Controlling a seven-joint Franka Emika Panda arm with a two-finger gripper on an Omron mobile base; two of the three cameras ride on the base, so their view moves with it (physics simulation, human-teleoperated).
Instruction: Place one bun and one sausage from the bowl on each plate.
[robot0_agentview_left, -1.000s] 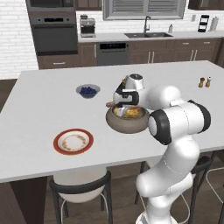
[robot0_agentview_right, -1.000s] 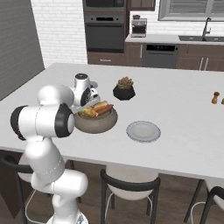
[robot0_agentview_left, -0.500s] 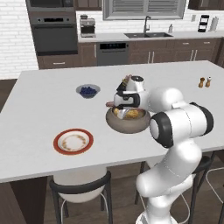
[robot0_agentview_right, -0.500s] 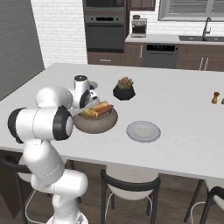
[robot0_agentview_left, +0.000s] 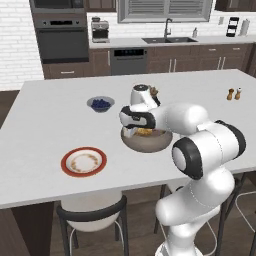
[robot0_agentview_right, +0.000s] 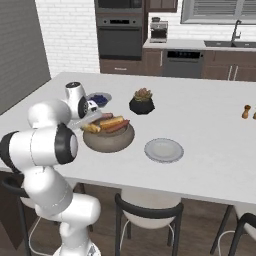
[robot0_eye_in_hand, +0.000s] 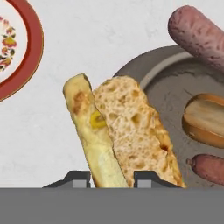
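Since a second ago the gripper (robot0_eye_in_hand: 112, 177) has closed its fingers on a bun (robot0_eye_in_hand: 118, 135) at the near-left edge of the bowl (robot0_agentview_left: 146, 142); the arm's elbow has swung out rightward in the left base view, and the dishes have kept their places.

In the hand view the bun, a split baguette-like roll, runs from between the two fingertips (robot0_eye_in_hand: 78, 177) toward 12 o'clock, lying across the bowl's rim at about 9 o'clock of the bowl. Inside the bowl, a second bun (robot0_eye_in_hand: 205, 120) lies at 3 o'clock, a sausage (robot0_eye_in_hand: 199, 35) leans over the rim at 1 o'clock, and another sausage (robot0_eye_in_hand: 208, 168) sits at 4 o'clock.

On the counter in the left base view, the red plate (robot0_agentview_left: 83, 161) lies at 8 o'clock from the bowl, nearby, bare of food. In the right base view the grey plate (robot0_agentview_right: 163, 150) lies at 3 o'clock just beside the bowl, also bare.
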